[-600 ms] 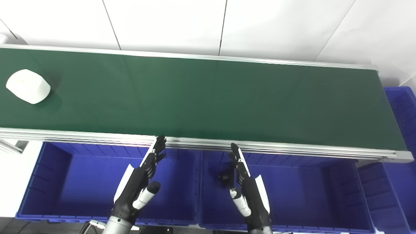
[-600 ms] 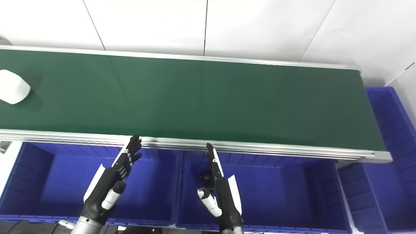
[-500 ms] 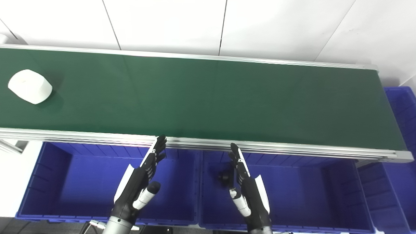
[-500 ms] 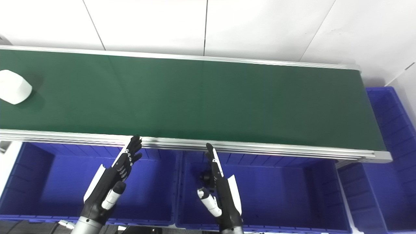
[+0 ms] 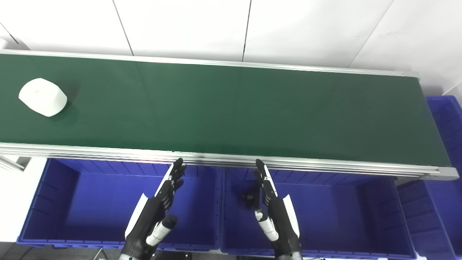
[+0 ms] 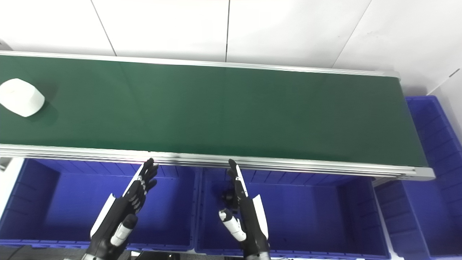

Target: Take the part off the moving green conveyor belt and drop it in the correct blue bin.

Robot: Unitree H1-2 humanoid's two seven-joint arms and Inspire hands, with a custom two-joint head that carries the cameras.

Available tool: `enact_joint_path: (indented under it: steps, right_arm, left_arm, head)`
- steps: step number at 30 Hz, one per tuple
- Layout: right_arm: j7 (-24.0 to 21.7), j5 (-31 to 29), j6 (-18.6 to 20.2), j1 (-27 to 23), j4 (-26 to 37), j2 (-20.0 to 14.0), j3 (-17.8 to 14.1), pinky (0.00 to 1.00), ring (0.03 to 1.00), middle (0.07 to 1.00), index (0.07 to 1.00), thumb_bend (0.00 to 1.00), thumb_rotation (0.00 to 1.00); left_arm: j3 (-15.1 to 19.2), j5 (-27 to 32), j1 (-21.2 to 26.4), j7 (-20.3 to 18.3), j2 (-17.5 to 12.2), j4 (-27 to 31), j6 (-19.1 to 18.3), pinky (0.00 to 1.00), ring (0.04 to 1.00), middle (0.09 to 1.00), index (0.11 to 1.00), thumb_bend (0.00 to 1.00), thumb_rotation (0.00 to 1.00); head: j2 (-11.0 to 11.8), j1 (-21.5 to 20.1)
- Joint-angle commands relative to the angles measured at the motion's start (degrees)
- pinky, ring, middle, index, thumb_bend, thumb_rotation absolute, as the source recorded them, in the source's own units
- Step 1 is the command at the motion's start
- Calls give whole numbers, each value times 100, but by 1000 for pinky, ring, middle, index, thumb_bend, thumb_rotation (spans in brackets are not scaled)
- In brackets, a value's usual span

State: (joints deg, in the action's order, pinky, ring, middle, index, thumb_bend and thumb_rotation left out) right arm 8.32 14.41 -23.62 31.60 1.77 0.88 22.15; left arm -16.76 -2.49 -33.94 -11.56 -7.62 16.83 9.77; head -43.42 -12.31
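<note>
Left eye view: you see the green conveyor belt (image 5: 231, 108) running across the frame from 9 o'clock to 3 o'clock, framed by aluminium rails. The white part (image 5: 42, 96), a rounded block, lies on the belt out at 9 o'clock, touching nothing else and well apart from both hands. Your left hand (image 5: 155, 213) sits at 7 o'clock above the left blue bin (image 5: 54, 202), fingers spread and straight, holding nothing; its fingertips reach up close to the near rail. Your right hand (image 5: 274, 213) sits at 5 o'clock above the middle blue bin (image 5: 343, 209), also released, fingers extended and empty. A small black part (image 5: 249, 198) rests inside the middle bin, just beside the right hand's fingers; you cannot tell whether they touch. A third blue bin (image 5: 445, 119) stands at 3 o'clock, past the belt's end.

Right eye view: the same layout, seen from a little to the side. The white part (image 6: 21, 102) lies on the belt (image 6: 223, 108) at the 9 o'clock edge. Your left hand (image 6: 121, 216) hovers open at 7 o'clock over the left bin (image 6: 36, 202), and your right hand (image 6: 245, 216) hovers open at 6 o'clock over the middle bin (image 6: 317, 213), with the black part (image 6: 228, 198) beside its fingers. The end bin (image 6: 429, 137) shows at 3 o'clock.
</note>
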Motion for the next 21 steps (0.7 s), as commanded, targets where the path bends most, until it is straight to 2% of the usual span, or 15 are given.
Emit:
enact_joint_path:
  steps: [1, 18, 21]
  right_arm:
    - [-83, -36, -121, 76, 185, 169, 97, 979, 976, 1000, 1000, 871, 993]
    - [-132, 8, -126, 87, 170, 197, 82, 972, 970, 1000, 1000, 877, 987]
    - [-123, 7, -155, 91, 152, 199, 81, 972, 970, 1000, 1000, 882, 982]
  left_arm:
    - [8, 70, -22, 15, 4, 211, -37, 953, 995, 989, 998, 999, 931]
    - [9, 28, 61, -2, 22, 117, -101, 964, 990, 986, 993, 993, 927]
    - [-10, 18, 82, -15, 19, 64, -68, 975, 996, 991, 989, 999, 924]
  head:
    - [-8, 30]
    - [28, 33]
    - [101, 74]
